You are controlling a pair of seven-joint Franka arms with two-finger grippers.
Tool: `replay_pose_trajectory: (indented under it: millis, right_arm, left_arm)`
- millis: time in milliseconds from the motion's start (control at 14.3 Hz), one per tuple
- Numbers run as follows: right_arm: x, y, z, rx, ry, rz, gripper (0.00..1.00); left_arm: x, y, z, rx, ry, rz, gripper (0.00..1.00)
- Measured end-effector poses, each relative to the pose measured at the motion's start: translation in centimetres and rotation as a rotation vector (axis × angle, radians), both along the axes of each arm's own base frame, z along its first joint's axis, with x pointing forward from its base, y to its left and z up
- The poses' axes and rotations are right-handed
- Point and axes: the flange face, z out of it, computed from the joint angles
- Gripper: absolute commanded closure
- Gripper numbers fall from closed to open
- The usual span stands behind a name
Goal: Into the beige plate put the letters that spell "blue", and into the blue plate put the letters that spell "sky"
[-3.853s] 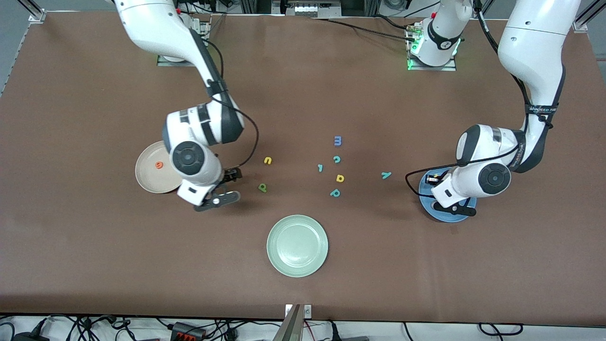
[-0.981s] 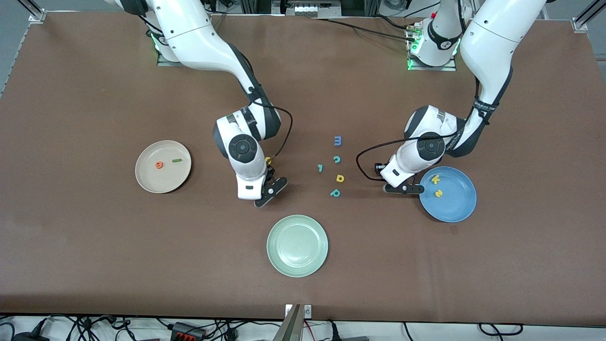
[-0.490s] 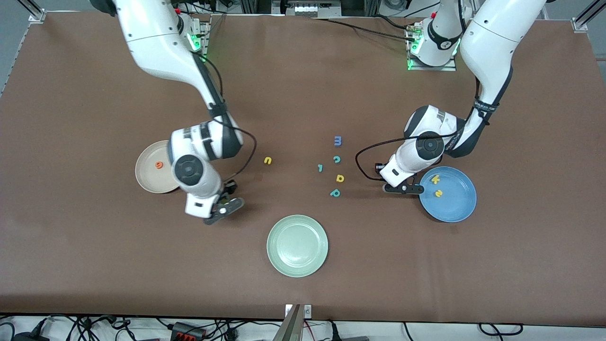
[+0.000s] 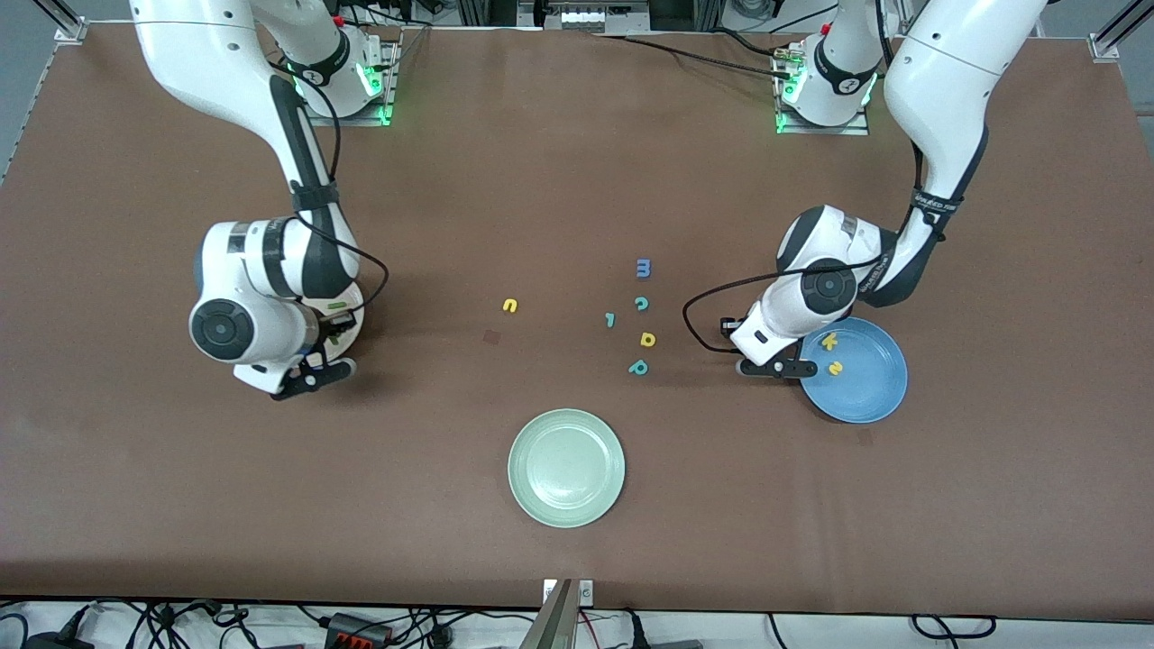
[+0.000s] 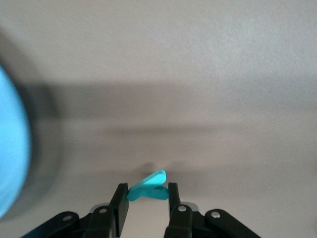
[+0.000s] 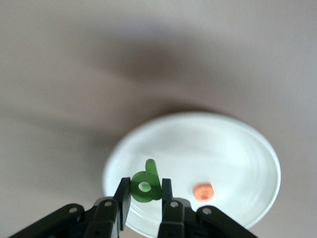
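The right gripper (image 6: 143, 198) pinches a small green foam "b" (image 6: 145, 184), its round loop clamped between the black fingers and its stem sticking up, over the round cream-beige shallow plate (image 6: 237, 148) at the right arm's end of the table. In that plate lies a tiny orange foam "e" (image 6: 203, 191); in the front view the arm hides most of the plate. The left gripper (image 5: 145, 201) holds a small teal foam "y" (image 5: 147, 187) tight between its fingers, just above the brown table beside the round bright blue shallow plate (image 4: 879, 397), which holds a yellow foam "k" (image 4: 829, 341) and a yellow foam "s" (image 4: 836, 368). A yellow foam "u" (image 4: 510, 306) lies on the bare table between the two plates.
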Motion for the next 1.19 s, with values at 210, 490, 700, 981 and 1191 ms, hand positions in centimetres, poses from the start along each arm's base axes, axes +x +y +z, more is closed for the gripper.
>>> replay_pose_trajectory:
  millis: [210,490,700,981,1191]
  right_arm:
    - [-2.8,-4.7,-3.3,-0.009,0.042,-0.072,0.46]
    - [-3.1,-5.8,-3.4,-0.005,0.036,-0.094,0.0]
    - [-0.9,-3.0,0.3,0.026,-0.038,-0.056,0.0]
    - [0.3,7.6,4.3,0.149,-0.125,-0.072,0.0]
    - [-1.1,15.6,3.8,0.159,-0.148,-0.064,0.0]
  left_arm:
    - [2.3,2.3,3.7,0.129,0.029,-0.065,0.82]
    - [4.5,9.0,5.1,0.165,0.048,-0.16,0.81]
    - [5.2,14.3,4.8,0.142,0.068,-0.193,0.01]
    - [5.3,15.7,4.6,0.135,0.072,-0.19,0.0]
    - [6.2,15.4,6.1,0.134,0.041,-0.19,0.0]
